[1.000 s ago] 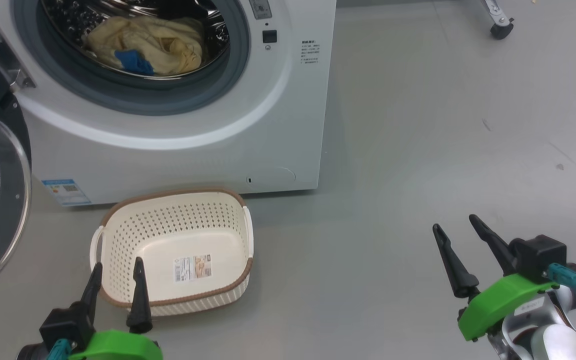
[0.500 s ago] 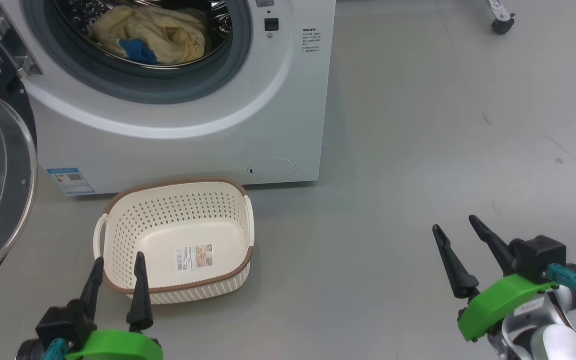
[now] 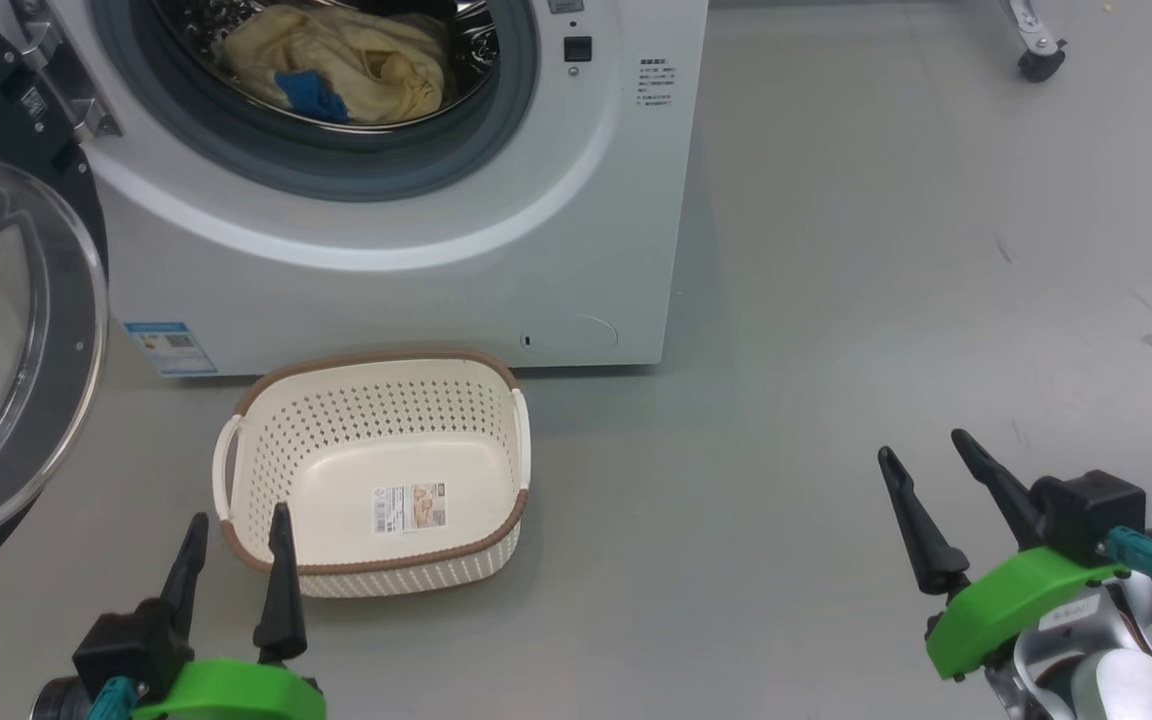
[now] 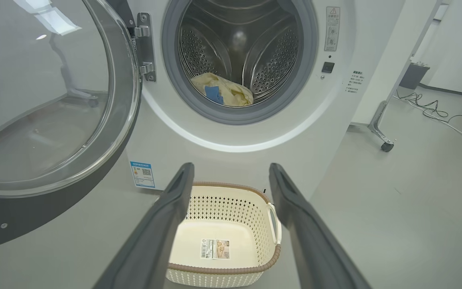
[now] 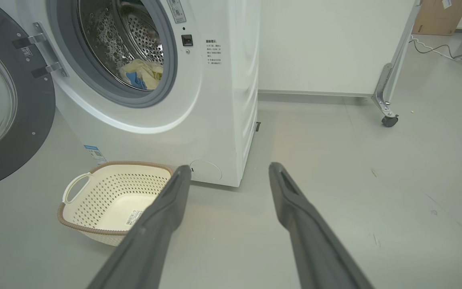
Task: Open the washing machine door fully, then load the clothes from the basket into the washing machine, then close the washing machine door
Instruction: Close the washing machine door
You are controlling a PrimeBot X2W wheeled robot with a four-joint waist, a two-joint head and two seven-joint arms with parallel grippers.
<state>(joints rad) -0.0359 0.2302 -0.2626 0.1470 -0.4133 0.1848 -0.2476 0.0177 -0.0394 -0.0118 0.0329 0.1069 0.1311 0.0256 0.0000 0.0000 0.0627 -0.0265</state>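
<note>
Clothes (image 3: 346, 65): cream-yellow bundle with a blue piece, lying low in the drum (image 4: 273, 60) of the washer (image 3: 416, 270). Door (image 3: 6, 330): swung wide on its hinge at the washer's left, glass bowl facing out. Basket (image 3: 406, 578): upright on the floor (image 3: 836, 300) just before the washer's front, label on its bare bottom. Left gripper (image 3: 239, 513): fingers apart, holding nothing, at the basket's near left corner. Right gripper (image 3: 921, 445): fingers apart, holding nothing, over floor well right of the basket.
</note>
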